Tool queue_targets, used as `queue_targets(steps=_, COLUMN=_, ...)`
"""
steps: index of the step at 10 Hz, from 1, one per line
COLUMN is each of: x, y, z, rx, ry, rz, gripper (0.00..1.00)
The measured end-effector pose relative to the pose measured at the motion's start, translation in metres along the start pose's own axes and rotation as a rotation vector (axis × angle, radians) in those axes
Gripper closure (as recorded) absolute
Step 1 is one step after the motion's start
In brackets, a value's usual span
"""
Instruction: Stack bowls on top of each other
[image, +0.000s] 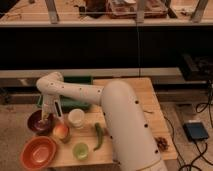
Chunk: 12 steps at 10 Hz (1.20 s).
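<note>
Gripper (47, 118) low over maroon bowl (34, 125), about half open, whether closing impossible to tell, orange-red bowl (37, 152) just beside

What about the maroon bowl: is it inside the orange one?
No, the maroon bowl sits apart from the orange bowl, with the gripper at it.

wooden bench (150, 107) | white cylindrical cup (76, 118) | yellow-red round fruit (61, 131) front-left of it, just right of gripper (46, 119) | long green pepper (99, 136) | small light-green cup (80, 150) near front edge | green rectangular bin (75, 104) behind
</note>
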Motion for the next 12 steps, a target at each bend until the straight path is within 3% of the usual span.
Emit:
queue_targets(steps=2, x=0.003, y=0.003, z=-0.011, rx=0.063, ry=0.004, rz=0.015, gripper=0.80)
queue_targets(steps=5, x=0.003, y=0.007, z=-0.019, rx=0.056, ry=0.020, rz=0.026, gripper=0.82)
queue_targets(steps=7, x=0.003, y=0.000, z=-0.037, rx=0.049, ry=0.046, rz=0.021, gripper=0.82)
queue_targets(steps=9, x=0.000, y=-0.014, z=-0.078, rx=0.060, ry=0.072, rz=0.015, gripper=0.82)
queue_targets(steps=12, x=-0.010, y=-0.035, z=-0.143, rx=0.116, ry=0.113, rz=0.009, gripper=0.82)
